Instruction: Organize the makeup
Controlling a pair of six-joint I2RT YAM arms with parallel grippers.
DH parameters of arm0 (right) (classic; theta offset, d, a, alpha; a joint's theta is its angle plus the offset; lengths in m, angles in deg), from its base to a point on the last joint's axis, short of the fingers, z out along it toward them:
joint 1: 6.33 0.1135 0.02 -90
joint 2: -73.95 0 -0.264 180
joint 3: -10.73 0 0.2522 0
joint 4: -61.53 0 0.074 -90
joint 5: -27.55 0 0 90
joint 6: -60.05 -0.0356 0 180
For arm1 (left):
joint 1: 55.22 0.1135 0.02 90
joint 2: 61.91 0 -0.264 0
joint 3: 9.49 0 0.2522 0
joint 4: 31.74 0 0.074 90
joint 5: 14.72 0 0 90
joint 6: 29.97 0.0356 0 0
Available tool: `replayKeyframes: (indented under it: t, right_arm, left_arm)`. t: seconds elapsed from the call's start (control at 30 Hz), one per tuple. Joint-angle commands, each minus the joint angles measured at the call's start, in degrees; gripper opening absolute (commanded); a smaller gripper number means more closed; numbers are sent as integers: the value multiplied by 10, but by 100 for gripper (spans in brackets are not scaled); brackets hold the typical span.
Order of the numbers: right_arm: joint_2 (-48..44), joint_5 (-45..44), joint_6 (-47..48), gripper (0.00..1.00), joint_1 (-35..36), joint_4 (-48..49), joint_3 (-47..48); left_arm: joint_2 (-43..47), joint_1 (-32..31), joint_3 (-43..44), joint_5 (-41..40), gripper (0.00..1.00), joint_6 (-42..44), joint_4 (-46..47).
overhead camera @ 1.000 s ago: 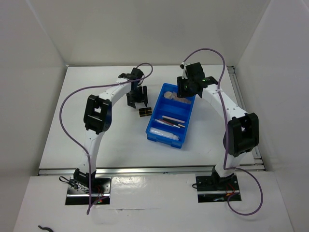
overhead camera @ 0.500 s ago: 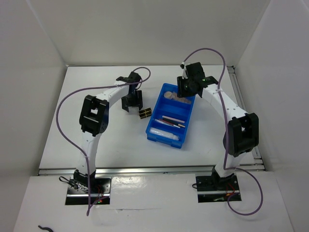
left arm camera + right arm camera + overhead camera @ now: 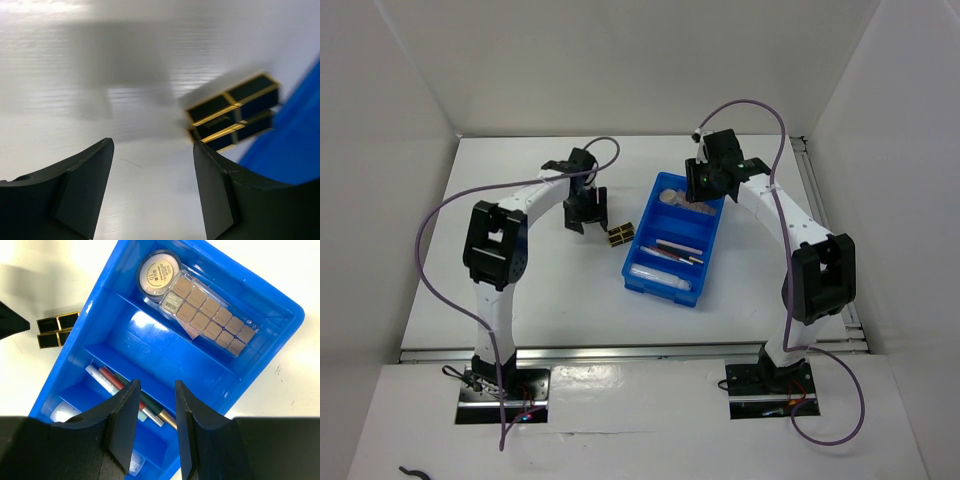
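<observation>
The black palette with gold squares (image 3: 619, 234) lies on the table just left of the blue bin (image 3: 638, 262); it also shows in the left wrist view (image 3: 232, 112) and the right wrist view (image 3: 57, 330). My left gripper (image 3: 584, 222) is open and empty, to the palette's left (image 3: 152, 145). My right gripper (image 3: 701, 196) hovers over the bin's far end, jaws open with a narrow gap, empty (image 3: 156, 387). In the bin lie a round compact (image 3: 159, 275), a pale square-pan palette (image 3: 210, 312), thin pencils (image 3: 122, 387) and a clear tube (image 3: 660, 276).
White enclosure walls stand at the back and sides. A metal rail (image 3: 620, 350) runs along the table's near edge. The bin's middle compartment (image 3: 165, 352) holds nothing.
My left arm has swung left and slightly to the front, moving its open gripper away from the black palette, which stays beside the bin. The right arm has barely moved.
</observation>
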Motion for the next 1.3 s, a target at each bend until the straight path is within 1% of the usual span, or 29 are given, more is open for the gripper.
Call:
replayKeyframes:
  t: [0.0, 0.07, 0.17, 0.3, 0.6, 0.7, 0.83, 0.9, 0.97, 1.03, 1.13, 1.2, 1.27]
  right_arm:
    - [-17, -1, -2, 42, 6, -3, 23]
    - [-17, -1, -2, 42, 11, -3, 23]
    - [-17, -1, -2, 42, 11, -3, 23]
    - [-17, -6, -2, 42, 11, -3, 23]
    - [-17, -11, -2, 42, 11, -8, 23]
    - [-17, -11, -2, 42, 11, -8, 23]
    - [-17, -11, -2, 42, 11, -8, 23]
    - [-17, -11, -2, 42, 11, -8, 23]
    - [-17, -11, -2, 42, 11, -8, 23]
    - [-17, -11, -2, 42, 11, -13, 23]
    - [-23, -16, -2, 42, 11, -13, 18]
    - [-23, -16, -2, 42, 11, -13, 18]
    - [-23, -16, -2, 42, 11, -13, 18]
  left_arm:
    - [25, -8, 27, 85, 78, 34, 42]
    - [8, -14, 58, 86, 78, 34, 28]
    - [-11, -20, 76, 94, 79, 39, 37]
    - [-67, -26, 133, 94, 79, 46, -8]
    - [-103, -38, 149, 28, 79, 64, -46]
    - [-103, -38, 142, -4, 79, 64, -52]
    - [-96, -38, 125, -75, 79, 40, -65]
    - [-80, -22, 103, -87, 78, 24, -65]
    - [-75, -4, 86, -94, 78, 24, -65]
    - [-60, 2, 61, -118, 78, 24, -53]
    - [-42, 8, 39, -125, 78, 36, -47]
    - [-36, 13, 39, -125, 78, 36, -47]
    - [-30, 13, 32, -104, 78, 36, -41]
